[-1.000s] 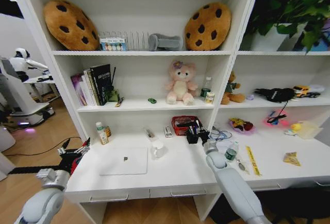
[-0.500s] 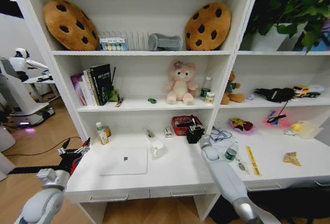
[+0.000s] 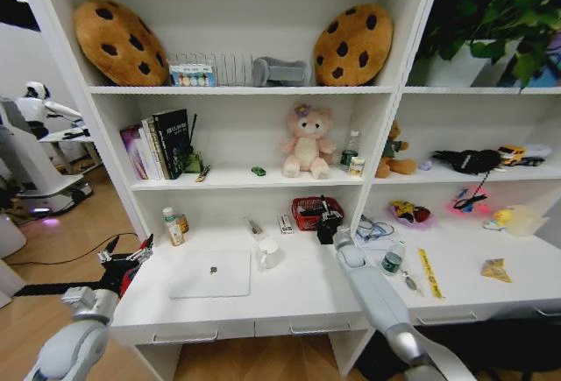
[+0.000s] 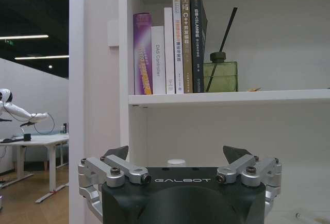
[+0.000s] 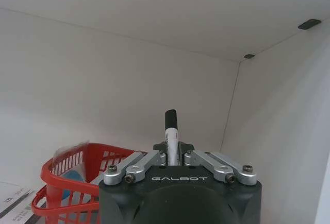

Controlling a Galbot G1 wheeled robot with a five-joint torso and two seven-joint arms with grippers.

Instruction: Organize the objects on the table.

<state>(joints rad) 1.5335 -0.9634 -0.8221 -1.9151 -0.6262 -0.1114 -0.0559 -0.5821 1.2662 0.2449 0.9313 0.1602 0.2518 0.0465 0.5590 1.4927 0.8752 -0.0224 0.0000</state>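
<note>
The right gripper (image 5: 171,149) holds a thin black-capped pen (image 5: 170,130) beside the red mesh basket (image 5: 67,175), while the left gripper (image 4: 177,154) stands wide open.

The white tabletop (image 3: 298,298) is bare along its front edge, leaving open room between the closed laptop (image 3: 210,274) and the right arm. At the back, a red basket (image 3: 312,213) and a bottle (image 3: 173,226) crowd the wall beneath the low shelf board (image 3: 250,185). The right claw (image 3: 327,223), closed on a pen (image 5: 170,135), sits just beside the basket, close to the compartment's side wall.
</note>
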